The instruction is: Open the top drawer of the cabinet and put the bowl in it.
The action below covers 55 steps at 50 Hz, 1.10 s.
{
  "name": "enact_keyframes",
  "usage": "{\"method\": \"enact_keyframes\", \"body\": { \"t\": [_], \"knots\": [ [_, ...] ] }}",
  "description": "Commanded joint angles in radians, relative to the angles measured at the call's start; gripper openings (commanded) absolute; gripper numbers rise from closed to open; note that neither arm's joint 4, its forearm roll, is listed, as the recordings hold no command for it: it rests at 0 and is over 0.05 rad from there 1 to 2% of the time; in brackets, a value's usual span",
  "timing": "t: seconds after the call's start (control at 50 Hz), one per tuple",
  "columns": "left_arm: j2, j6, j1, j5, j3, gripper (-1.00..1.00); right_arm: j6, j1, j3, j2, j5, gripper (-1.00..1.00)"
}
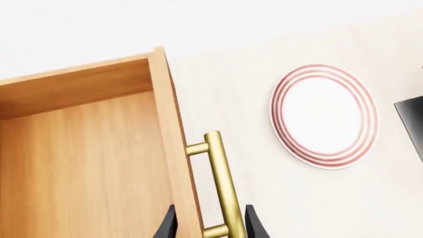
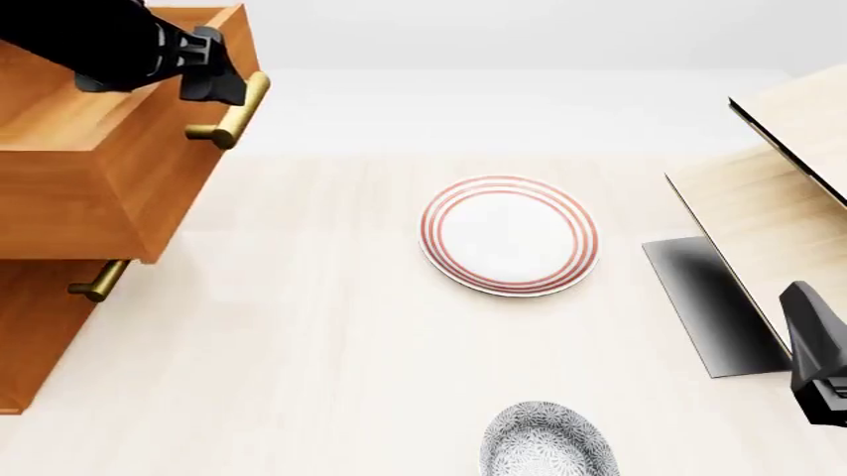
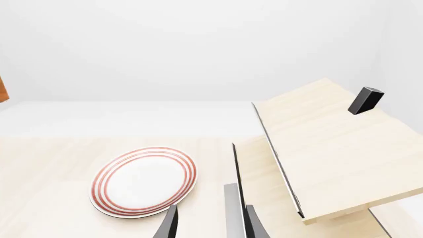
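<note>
left gripper (image 1: pixel 210 229) astride cylindrical brass handle (image 1: pixel 221 183), smooth wooden top drawer (image 1: pixel 86 163)

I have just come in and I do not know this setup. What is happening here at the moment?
The left gripper is at the brass handle of the top drawer, its fingers either side of the bar; the drawer stands pulled out of the cabinet. The bowl is on the table, near the plate. The right gripper is open, holding nothing.

The orange-brown wooden cabinet (image 2: pixel 40 327) at frame left has its brass-handled top drawer (image 2: pixel 93 149) pulled out; the small grey-and-white speckled bowl (image 2: pixel 549 443) sits bottom centre.
</note>
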Motion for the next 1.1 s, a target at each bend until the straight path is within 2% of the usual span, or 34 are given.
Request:
{"method": "enact_keyframes", "body": {
  "t": [0.02, 0.06, 0.5, 0.62, 0.66, 0.86, 1.1],
  "knots": [
    [0.009, 0.005, -0.051, 0.003, -0.024, 1.00, -0.001, 0.000, 0.002, -0.001, -0.002, 1.00],
    [0.009, 0.021, -0.045, 0.004, -0.022, 1.00, 0.000, 0.000, 0.002, -0.001, -0.002, 1.00],
    [0.052, 0.006, -0.130, -0.002, -0.034, 1.00, -0.001, 0.000, 0.002, -0.001, -0.002, 1.00],
    [-0.023, 0.017, -0.024, -0.001, -0.006, 1.00, -0.001, -0.001, 0.002, -0.001, -0.002, 1.00],
    [-0.039, 0.007, -0.014, -0.001, -0.004, 1.00, -0.001, -0.001, 0.002, -0.001, -0.002, 1.00],
    [-0.077, 0.027, 0.002, 0.009, 0.011, 1.00, 0.000, -0.001, 0.002, -0.001, -0.002, 1.00],
    [-0.095, 0.049, -0.020, 0.026, 0.002, 1.00, -0.001, 0.000, 0.002, -0.001, -0.002, 1.00]
  ]
}}
